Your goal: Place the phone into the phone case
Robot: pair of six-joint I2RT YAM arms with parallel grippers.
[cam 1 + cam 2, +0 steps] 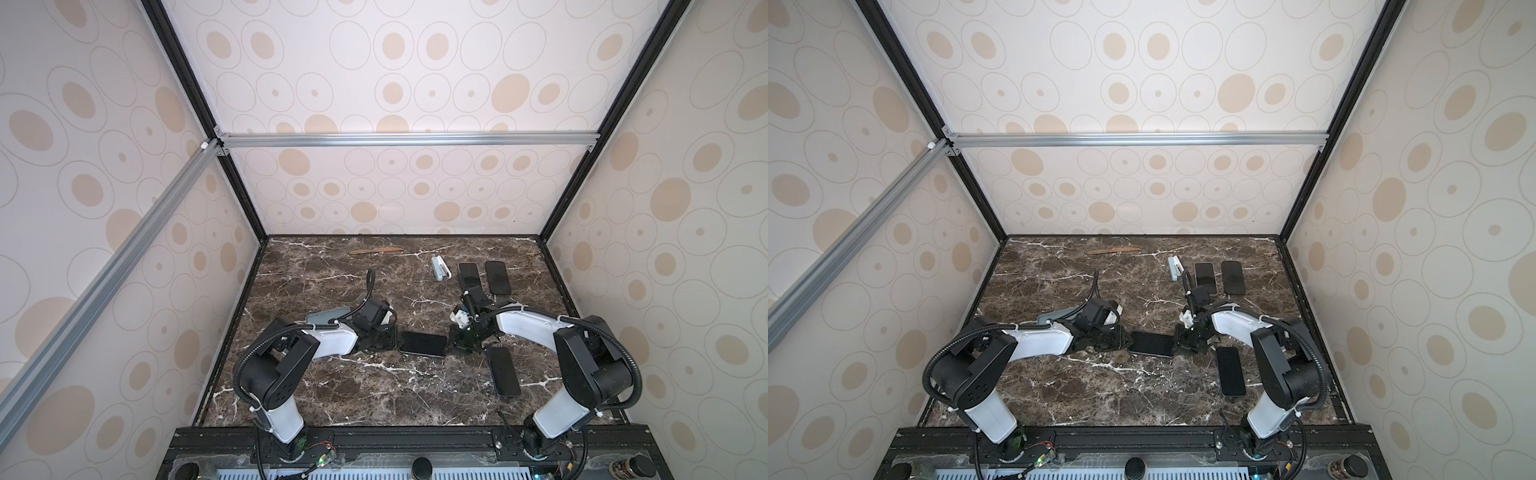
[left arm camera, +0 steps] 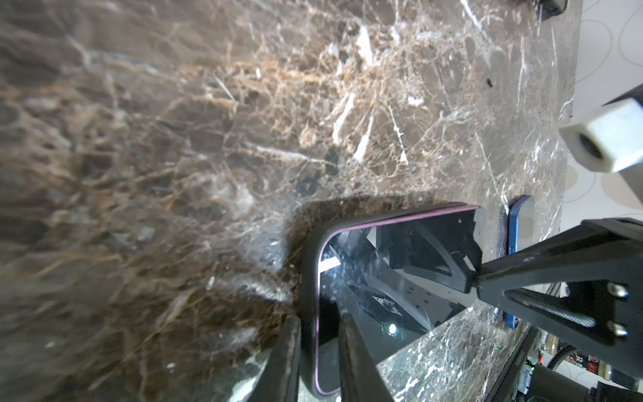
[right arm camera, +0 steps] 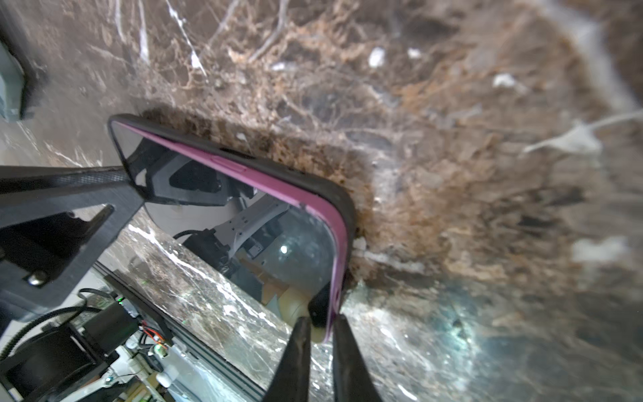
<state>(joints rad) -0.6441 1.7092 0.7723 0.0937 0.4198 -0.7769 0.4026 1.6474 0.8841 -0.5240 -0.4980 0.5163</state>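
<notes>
Phone lies flat mid-table, long axis left-right, right between the two arms. It sits in the black phone case with its purple edge peeking out along the rim. Left gripper is pinched on the case's left end and right gripper clamps the phone's right corner, with open table in front and another phone near the right gripper.

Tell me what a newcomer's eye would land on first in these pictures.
The phone in the middle of the table draws the eye first. Its purple rim shows above a black case, and the left gripper and right gripper pinch its opposite ends. Next come three spare phones lying flat on the right side, two far and one near.
</notes>
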